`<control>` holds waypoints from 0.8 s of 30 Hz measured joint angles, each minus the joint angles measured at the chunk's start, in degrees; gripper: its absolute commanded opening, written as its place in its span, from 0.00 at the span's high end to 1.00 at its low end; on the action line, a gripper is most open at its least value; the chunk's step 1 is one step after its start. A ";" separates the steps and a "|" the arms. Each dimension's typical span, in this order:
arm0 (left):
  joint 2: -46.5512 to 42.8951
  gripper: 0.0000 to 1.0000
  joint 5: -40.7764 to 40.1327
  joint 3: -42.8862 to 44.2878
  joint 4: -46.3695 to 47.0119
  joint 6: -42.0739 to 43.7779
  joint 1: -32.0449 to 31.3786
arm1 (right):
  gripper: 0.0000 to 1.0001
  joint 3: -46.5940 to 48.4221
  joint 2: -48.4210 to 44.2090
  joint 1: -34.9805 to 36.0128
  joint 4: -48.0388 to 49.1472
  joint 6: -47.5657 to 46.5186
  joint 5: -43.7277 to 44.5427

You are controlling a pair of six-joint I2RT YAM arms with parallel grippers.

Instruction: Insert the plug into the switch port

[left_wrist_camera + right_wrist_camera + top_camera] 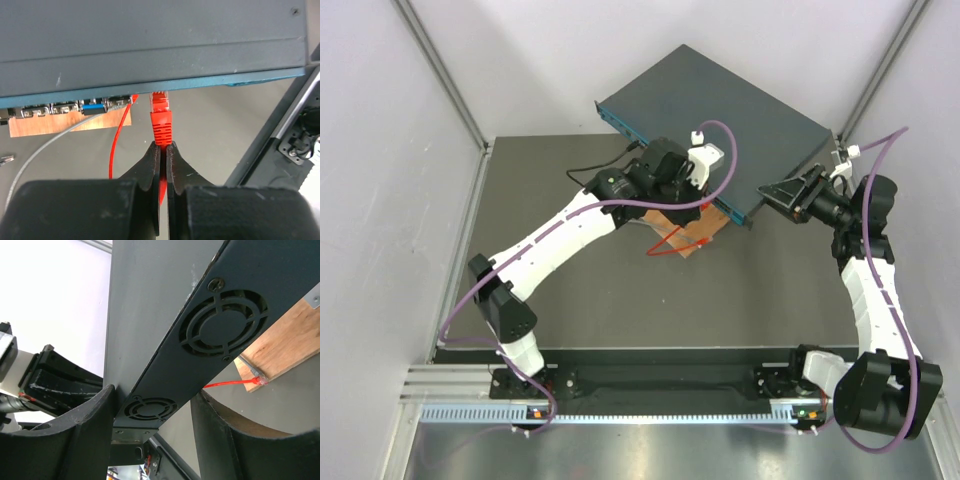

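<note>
Currently you have the plug (161,122) pinched at the rear of its ribbed red boot by the left gripper (162,146), whose two black, wedge-shaped fingers (149,167) are closed almost to touching, with only the boot and its cable between them. The plug stands straight out from the fingertips. Its clear, glossy tip sits right at the lower front lip of the switch box (150,40), and you cannot tell whether it has entered a socket. The thin red cable (114,150) loops down beside the fingers. To the left along the same face runs a row of switch ports (60,110), small square metal-rimmed sockets. One holds a blue insert (93,106), and what is in the others cannot be made out. A grey cable (45,145) curves away from that area. Under the box lies a raw wooden board (70,125) with visible grain. The box is flat, matte, dark blue-grey metal, and its end panel carries round fan grilles (222,322). The right gripper (152,392) straddles that end at half spread, both curved black fingers appearing pressed against the housing. The box is held up above a dark grey table (620,300).
</note>
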 measured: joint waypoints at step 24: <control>3.23 1.00 2.84 5.29 -3.02 -3.30 0.59 | 1.00 0.33 -0.39 0.61 -1.03 -0.57 1.70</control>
